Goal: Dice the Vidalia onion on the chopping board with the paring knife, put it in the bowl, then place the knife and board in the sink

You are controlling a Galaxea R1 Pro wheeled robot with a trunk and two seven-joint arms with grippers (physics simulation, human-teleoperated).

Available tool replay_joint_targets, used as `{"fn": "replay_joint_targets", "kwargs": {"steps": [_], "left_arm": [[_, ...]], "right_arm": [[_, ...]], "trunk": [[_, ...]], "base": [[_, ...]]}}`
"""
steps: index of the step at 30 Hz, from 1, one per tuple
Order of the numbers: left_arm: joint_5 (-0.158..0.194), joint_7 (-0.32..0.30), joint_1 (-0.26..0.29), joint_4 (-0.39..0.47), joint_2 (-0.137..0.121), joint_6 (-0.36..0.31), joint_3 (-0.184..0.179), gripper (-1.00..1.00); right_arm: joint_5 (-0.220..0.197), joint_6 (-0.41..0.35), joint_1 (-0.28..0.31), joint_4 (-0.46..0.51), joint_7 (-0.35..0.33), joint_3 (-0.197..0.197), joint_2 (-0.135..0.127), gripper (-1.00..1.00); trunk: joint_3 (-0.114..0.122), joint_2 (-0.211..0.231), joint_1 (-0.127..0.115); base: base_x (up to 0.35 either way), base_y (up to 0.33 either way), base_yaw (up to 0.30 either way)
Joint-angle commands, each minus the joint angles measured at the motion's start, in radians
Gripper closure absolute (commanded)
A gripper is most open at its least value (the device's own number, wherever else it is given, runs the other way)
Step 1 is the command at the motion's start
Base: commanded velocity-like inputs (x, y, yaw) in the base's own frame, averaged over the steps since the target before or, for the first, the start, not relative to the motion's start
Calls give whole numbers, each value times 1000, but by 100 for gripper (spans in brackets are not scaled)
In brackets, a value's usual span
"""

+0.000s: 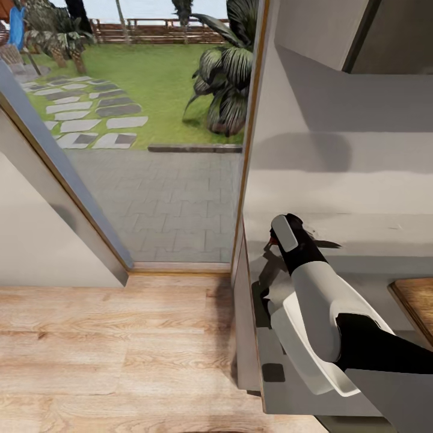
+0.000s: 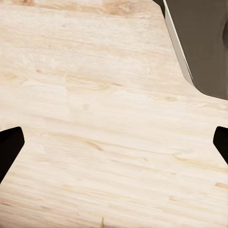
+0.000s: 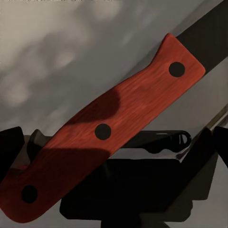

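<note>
Ahead of you is a glass door onto a garden, with the wooden floor point(image 1: 108, 349) below it; the grey surface point(image 1: 361, 180) runs along the right of the head view, so you are facing away from most of the work area. On that surface, close to its near edge, sits the white bowl point(image 1: 300, 349), partly covered by your right arm, and a corner of the board point(image 1: 418, 300) shows at the right edge. Neither the sink nor the onion can be placed from these pictures. The right gripper point(image 1: 288, 231) hangs low over the surface beyond the bowl, and its wrist view shows the knife point(image 3: 109, 137) lying across its jaws, red handle close to the camera and dark blade running away; the jaws stand wide open, so I judge it not held. The left gripper point(image 2: 114, 142) points at bare floor with its jaws spread and nothing between them. I take this to be the knife step: tool between open jaws, either before dicing or before its move to the sink; which cannot be told, since no onion, whole or diced, is visible. Next you need to grip the knife, then turn toward the board and bring it fully into the head view before moving the blade, keeping it clear of the bowl.
</note>
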State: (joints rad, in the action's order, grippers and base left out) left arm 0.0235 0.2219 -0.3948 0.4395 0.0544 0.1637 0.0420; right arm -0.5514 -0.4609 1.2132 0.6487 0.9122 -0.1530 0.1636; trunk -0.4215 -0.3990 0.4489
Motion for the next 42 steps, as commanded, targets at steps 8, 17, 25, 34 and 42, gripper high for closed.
{"fn": "replay_joint_targets", "kwargs": {"steps": [8,17,25,34,42], "left_arm": [[3,-1,0,2,1,2,3,-100],[3,-1,0,2,1,2,3,-100],[3,-1,0,1,1,2,3,-100],[3,-1,0,1,1,2,3,-100],[3,-1,0,1,1,2,3,-100]], "right_arm": [[-10,-3,0,-29,0,-5,-1,100],[-10,-3,0,-29,2,-5,-1,100],[-11,-3,0,-29,2,-5,-1,100],[-12,-2,0,-29,2,-5,-1,100],[-12,-3,0,-29,4,-5,-1,100]], "trunk": [[-2,-1,1],[-2,-1,1],[-2,-1,1],[8,-1,1],[20,-1,1]], "base": [[0,0,0],[0,0,0],[0,0,0],[0,0,0],[0,0,0]]}}
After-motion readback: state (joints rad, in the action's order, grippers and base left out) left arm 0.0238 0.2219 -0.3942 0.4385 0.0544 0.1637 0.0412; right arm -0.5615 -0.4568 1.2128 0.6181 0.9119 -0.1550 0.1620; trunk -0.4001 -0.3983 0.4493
